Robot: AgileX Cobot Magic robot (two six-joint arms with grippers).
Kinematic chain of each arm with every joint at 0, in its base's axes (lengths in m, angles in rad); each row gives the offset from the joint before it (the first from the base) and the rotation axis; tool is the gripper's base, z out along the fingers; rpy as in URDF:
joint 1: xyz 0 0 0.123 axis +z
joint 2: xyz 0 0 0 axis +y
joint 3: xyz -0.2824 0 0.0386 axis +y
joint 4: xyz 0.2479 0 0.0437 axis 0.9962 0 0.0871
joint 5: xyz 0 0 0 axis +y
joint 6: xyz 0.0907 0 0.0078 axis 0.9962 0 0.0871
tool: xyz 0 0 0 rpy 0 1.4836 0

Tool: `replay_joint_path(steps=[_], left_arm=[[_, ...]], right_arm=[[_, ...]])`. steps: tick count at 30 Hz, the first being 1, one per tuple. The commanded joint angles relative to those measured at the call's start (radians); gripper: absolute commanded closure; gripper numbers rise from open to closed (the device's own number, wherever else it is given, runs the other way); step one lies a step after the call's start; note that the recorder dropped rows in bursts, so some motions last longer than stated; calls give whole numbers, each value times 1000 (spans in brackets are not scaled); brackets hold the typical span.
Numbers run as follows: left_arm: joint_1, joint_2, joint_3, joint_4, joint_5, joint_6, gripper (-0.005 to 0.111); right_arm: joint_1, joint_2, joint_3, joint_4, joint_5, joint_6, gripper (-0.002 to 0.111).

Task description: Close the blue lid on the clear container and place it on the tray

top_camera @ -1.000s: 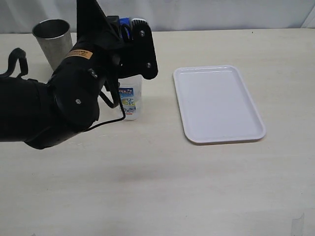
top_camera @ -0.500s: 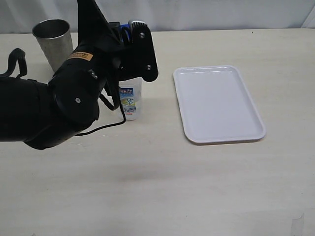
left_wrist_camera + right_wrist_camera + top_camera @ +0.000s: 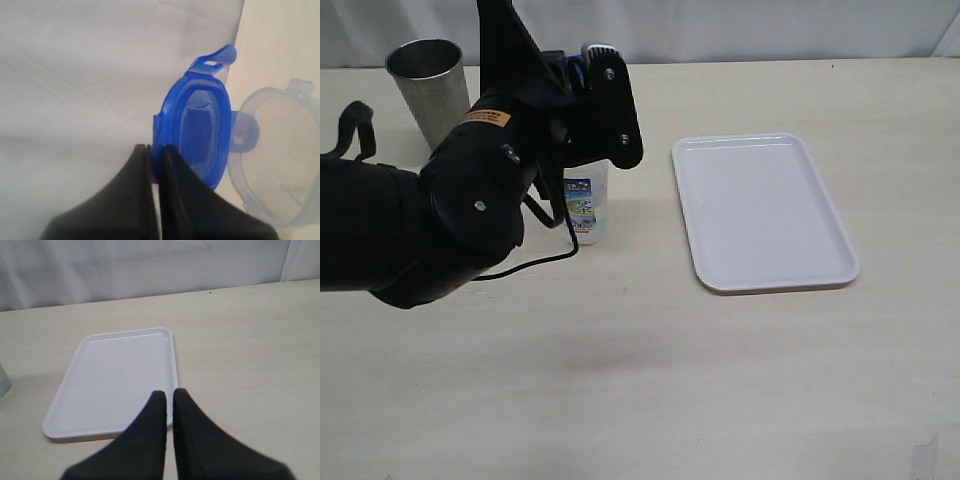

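Note:
My left gripper (image 3: 156, 148) is shut on the rim of the blue lid (image 3: 197, 135), holding it on edge with one snap flap sticking out. The lid hangs just above the open mouth of the clear container (image 3: 280, 160). In the exterior view the container (image 3: 586, 205) stands upright on the table with its label facing the camera, and its top is hidden behind my left arm. The lid (image 3: 578, 62) peeks out above the arm. The white tray (image 3: 765, 285) lies to the right of the container with nothing on it. My right gripper (image 3: 170, 392) is shut and holds nothing, hovering near the tray (image 3: 115, 380).
A tapered steel cup (image 3: 427, 85) stands at the back left, behind my left arm. The bulky left arm covers the table's left side. A pale curtain runs along the far edge of the table.
My left arm has shifted slightly with the lid still gripped, and the lid has tilted a little over the container. The container and the tray have stayed put.

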Motion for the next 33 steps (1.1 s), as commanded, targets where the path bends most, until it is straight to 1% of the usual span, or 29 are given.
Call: replay_joint_path(steps=[1, 9, 15, 22, 33], left_arm=[[-5, -7, 26, 4, 13, 30, 107], [-14, -7, 60, 39, 13, 30, 107], [-13, -7, 60, 33, 19, 30, 107], [-13, -7, 60, 22, 92, 30, 107], [-13, -7, 60, -14, 102, 30, 107]], right_arm=[[0, -5, 2, 4, 0, 3, 104], [0, -5, 2, 4, 0, 3, 104], [0, -5, 2, 4, 0, 3, 104], [0, -5, 2, 4, 0, 3, 104], [0, -5, 2, 4, 0, 3, 104]])
